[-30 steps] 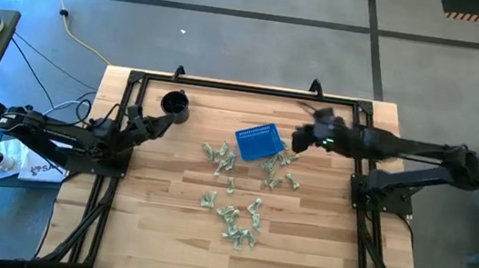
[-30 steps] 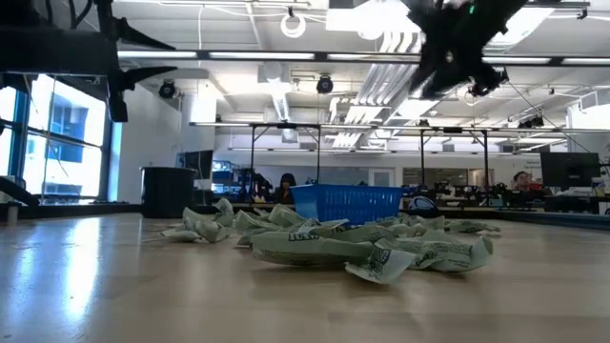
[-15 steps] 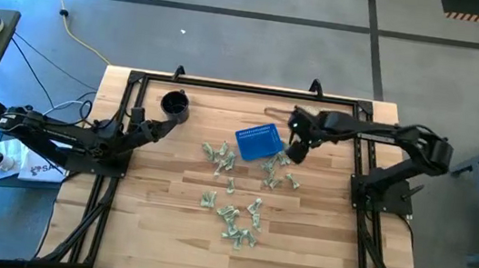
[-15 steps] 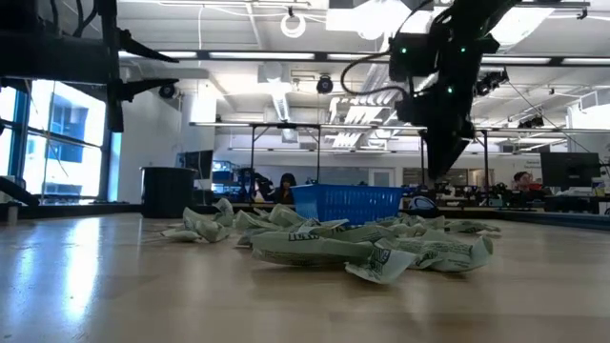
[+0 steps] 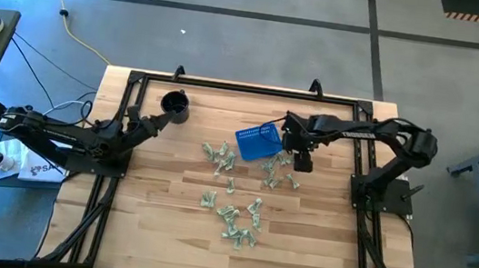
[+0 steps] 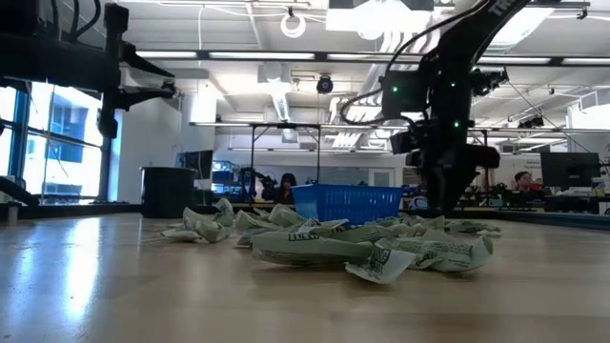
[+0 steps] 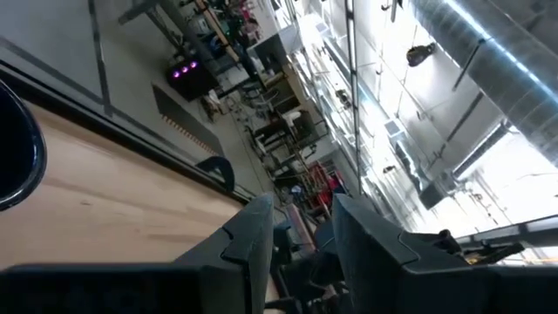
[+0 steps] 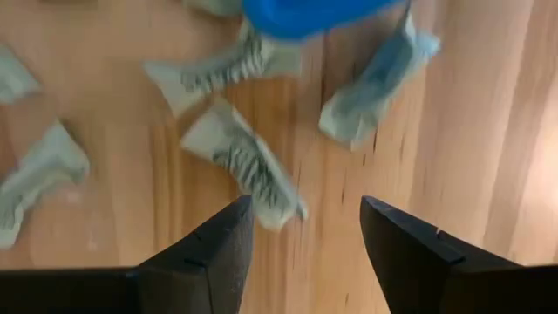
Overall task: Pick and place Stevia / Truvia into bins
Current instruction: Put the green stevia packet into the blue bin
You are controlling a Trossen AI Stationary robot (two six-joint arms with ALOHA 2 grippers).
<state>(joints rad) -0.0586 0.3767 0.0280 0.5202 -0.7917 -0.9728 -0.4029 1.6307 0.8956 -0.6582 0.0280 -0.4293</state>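
The right gripper hangs low over the table with its two fingers apart and nothing between them. A green and white packet lies on the wood just under the gap, a bit off to one side. More packets are scattered on the table, some near the basket and some in a bunch nearer the front. The blue basket sits just beside the right gripper, with packets touching its wall.

Things could go wrong here. The packet is flat and thin, so the fingers may slide over it and close on air. It is not in the middle of the gap, so one finger may just push it away. The basket is very close, so the arm may bump it and move it.

The left gripper waits by the black cup, fingers a little apart and empty.

I cannot tell if any packets are in the basket. The low view hides the right fingertips behind the packets.
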